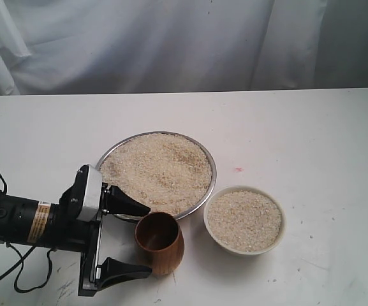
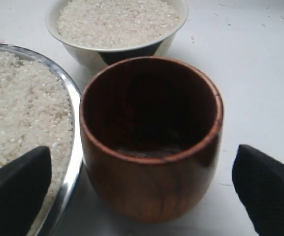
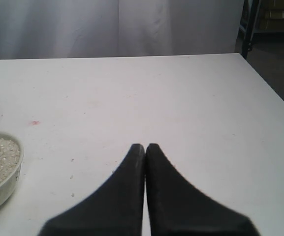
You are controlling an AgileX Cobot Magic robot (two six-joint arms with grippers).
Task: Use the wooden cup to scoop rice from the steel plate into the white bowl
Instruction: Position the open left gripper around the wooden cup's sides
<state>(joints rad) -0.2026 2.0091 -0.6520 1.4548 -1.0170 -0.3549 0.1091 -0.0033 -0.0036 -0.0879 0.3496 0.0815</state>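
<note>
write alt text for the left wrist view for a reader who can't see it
An empty wooden cup stands upright between the two black fingertips of the open left tool, neither touching it. Beside the cup is a steel plate heaped with rice, and beyond it a white bowl also full of rice.

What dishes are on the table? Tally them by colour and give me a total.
Silver: 1, the steel plate
White: 1, the white bowl
Reddish-brown: 1, the wooden cup
Total: 3
</note>
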